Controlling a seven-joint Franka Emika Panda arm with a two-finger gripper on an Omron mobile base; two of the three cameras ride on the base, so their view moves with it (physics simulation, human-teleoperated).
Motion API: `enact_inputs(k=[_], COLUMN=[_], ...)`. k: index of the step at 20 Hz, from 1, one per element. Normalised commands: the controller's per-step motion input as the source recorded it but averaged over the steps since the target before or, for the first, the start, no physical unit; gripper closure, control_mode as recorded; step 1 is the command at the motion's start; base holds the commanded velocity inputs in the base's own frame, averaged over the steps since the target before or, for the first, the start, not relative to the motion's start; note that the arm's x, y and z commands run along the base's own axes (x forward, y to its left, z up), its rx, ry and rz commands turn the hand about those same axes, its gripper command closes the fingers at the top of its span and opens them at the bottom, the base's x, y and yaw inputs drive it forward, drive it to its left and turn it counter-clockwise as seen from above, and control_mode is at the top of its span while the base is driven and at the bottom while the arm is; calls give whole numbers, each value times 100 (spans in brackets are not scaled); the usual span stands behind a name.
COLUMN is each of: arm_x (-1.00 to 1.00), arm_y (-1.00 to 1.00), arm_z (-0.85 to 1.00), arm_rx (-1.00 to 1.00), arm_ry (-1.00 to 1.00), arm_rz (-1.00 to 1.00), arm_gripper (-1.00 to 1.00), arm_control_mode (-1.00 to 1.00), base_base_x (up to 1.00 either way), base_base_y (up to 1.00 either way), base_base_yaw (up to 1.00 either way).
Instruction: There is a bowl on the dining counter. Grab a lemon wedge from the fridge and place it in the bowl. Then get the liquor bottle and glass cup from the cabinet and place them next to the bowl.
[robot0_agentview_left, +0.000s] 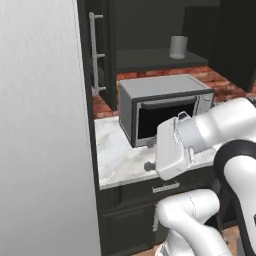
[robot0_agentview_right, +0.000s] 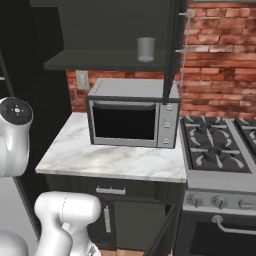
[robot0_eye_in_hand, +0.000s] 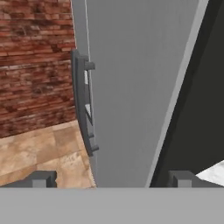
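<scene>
The fridge (robot0_agentview_left: 45, 130) is the tall grey panel at the left, and its door looks shut. My gripper (robot0_agentview_left: 149, 154) hovers over the marble counter, pointing left toward the fridge, open with nothing between its fingers. In the hand view the gripper (robot0_eye_in_hand: 111, 179) faces the grey fridge door (robot0_eye_in_hand: 131, 87), whose vertical handle (robot0_eye_in_hand: 84, 109) lies left of centre and some way off. A glass cup (robot0_agentview_left: 178, 47) stands on the shelf of the open upper cabinet, also seen as the glass cup (robot0_agentview_right: 145, 49). The bowl, lemon wedge and liquor bottle are out of view.
A microwave (robot0_agentview_left: 165, 107) sits on the marble counter (robot0_agentview_left: 120, 160) right behind my hand. The cabinet door (robot0_agentview_left: 97, 55) hangs open above the counter. A stove (robot0_agentview_right: 220, 150) adjoins the counter on the right. Brick wall (robot0_eye_in_hand: 35, 65) and tiled floor lie beyond the fridge.
</scene>
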Motion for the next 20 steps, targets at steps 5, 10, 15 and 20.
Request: enact_inputs(k=[5,10,15,20], arm_x=[0,0,0,0], arm_y=[0,0,0,0], arm_z=[0,0,0,0], arm_rx=[0,0,0,0], arm_ry=[0,0,0,0], arm_rz=[0,0,0,0], arm_gripper=[-100,-100,-100,-100], arm_control_mode=[100,100,100,100], base_base_x=[11,34,53,58], base_base_y=[-38,-22,-16,-19], base_base_yaw=[0,-6,-7,-6])
